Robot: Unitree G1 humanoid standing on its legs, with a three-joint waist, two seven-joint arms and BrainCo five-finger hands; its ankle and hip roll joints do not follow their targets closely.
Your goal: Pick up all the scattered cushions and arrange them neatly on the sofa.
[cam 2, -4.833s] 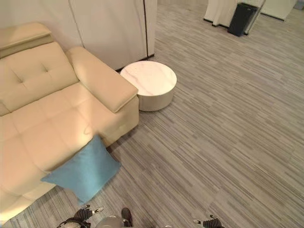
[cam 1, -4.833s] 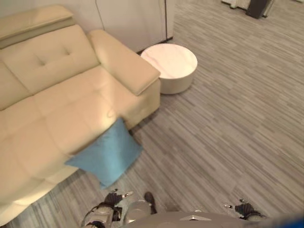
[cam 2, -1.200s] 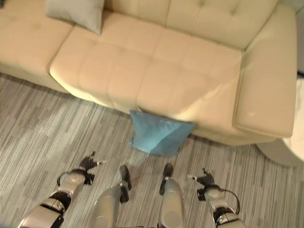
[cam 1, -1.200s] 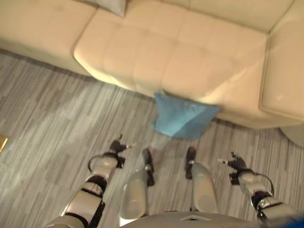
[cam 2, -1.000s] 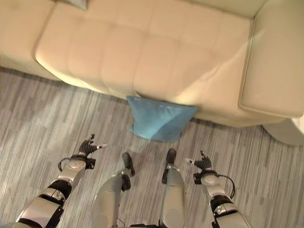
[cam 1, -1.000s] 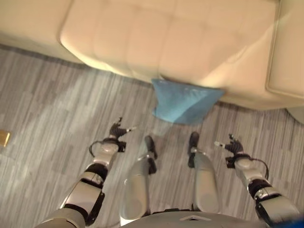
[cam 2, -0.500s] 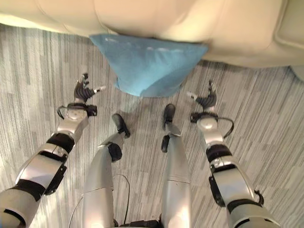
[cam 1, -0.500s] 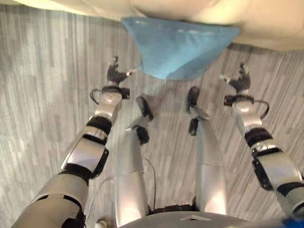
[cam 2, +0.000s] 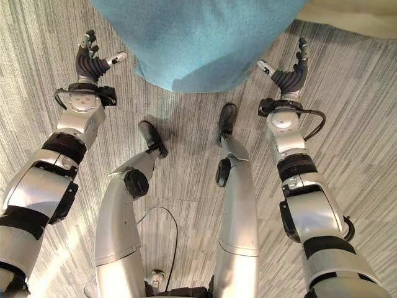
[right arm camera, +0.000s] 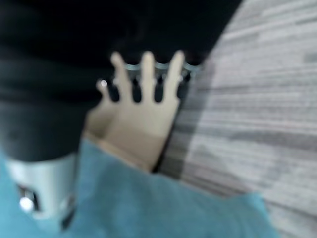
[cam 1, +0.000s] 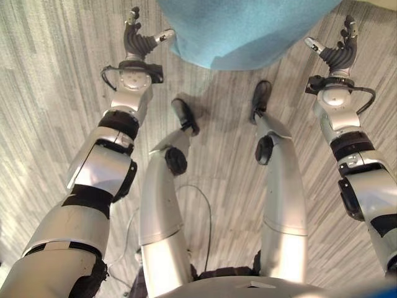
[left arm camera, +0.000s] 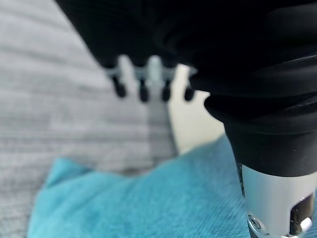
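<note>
A blue cushion (cam 2: 198,37) lies on the grey striped floor against the foot of the cream sofa (cam 2: 350,15). My left hand (cam 2: 90,62) is open just off the cushion's left edge, fingers spread and raised. Off its right edge my right hand (cam 2: 288,77) is also open, with its thumb pointing inward. Neither hand touches the cushion. In the left wrist view, the straight fingers (left arm camera: 141,89) point past the cushion (left arm camera: 148,198) toward the sofa base (left arm camera: 193,119). The right wrist view has its straight fingers (right arm camera: 148,74) above the blue cloth (right arm camera: 173,208).
Grey striped carpet (cam 2: 360,124) stretches out on both sides of the cushion and behind the hands. The sofa front runs along the far side of the cushion.
The view has swung from the sofa's end to its front and dipped toward the floor. Both arms have reached forward, and the open hands now flank the cushion.
</note>
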